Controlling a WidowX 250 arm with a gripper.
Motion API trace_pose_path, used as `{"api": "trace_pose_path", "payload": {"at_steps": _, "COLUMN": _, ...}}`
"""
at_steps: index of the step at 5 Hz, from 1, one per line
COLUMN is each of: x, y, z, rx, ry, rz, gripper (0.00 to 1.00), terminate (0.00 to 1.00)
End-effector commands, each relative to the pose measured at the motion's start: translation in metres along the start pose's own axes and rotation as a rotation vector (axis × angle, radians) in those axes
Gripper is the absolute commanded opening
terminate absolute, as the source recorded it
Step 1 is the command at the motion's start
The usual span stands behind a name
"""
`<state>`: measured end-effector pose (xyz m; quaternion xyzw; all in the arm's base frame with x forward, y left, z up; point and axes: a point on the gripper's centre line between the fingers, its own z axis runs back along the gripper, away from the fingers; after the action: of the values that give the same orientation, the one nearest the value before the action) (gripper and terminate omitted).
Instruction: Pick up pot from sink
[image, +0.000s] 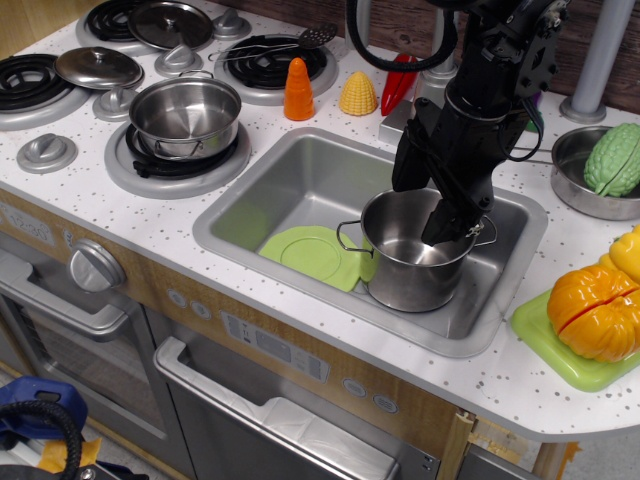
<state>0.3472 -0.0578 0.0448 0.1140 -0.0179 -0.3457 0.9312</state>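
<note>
Black gripper (452, 222) | jaws hovering above upright shiny steel pot (415, 262) | in grey sink (300, 180) | grip closure unclear (hidden).

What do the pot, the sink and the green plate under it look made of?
Pot: likely polished stainless steel; mirror-like reflections, thin wire handles.
Sink: probably metal, duller brushed-grey finish; soft highlights, could be painted plastic.
Green plate: looks like matte plastic; flat uniform colour, no glare.

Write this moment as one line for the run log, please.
phase: approaching | gripper: above pot | pot: upright in sink, not lifted
</note>
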Motion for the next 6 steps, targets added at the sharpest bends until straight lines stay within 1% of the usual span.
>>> {"api": "trace_pose_path", "payload": {"at_steps": 1, "x": 0.0, "y": 0.0, "z": 0.0, "rx": 0.0, "ry": 0.0, "rz": 0.0, "gripper": 1.0, "terminate": 0.0}}
{"api": "trace_pose_path", "payload": {"at_steps": 2, "x": -0.002, "y": -0.012, "z": -0.015, "rx": -0.009, "ry": -0.014, "rz": -0.081, "gripper": 1.0, "terminate": 0.0}}
{"api": "trace_pose_path", "payload": {"at_steps": 3, "x": -0.003, "y": -0.009, "z": -0.031, "rx": -0.042, "ry": -0.04, "rz": -0.123, "gripper": 1.0, "terminate": 0.0}}
{"api": "trace_pose_path", "payload": {"at_steps": 4, "x": -0.003, "y": -0.006, "z": -0.05, "rx": -0.095, "ry": -0.093, "rz": -0.14, "gripper": 1.0, "terminate": 0.0}}
{"api": "trace_pose_path", "payload": {"at_steps": 5, "x": -0.004, "y": -0.01, "z": -0.069, "rx": -0.111, "ry": -0.136, "rz": -0.125, "gripper": 1.0, "terminate": 0.0}}
{"api": "trace_pose_path", "payload": {"at_steps": 6, "x": -0.004, "y": -0.012, "z": -0.078, "rx": -0.122, "ry": -0.155, "rz": -0.109, "gripper": 0.0, "terminate": 0.0}}
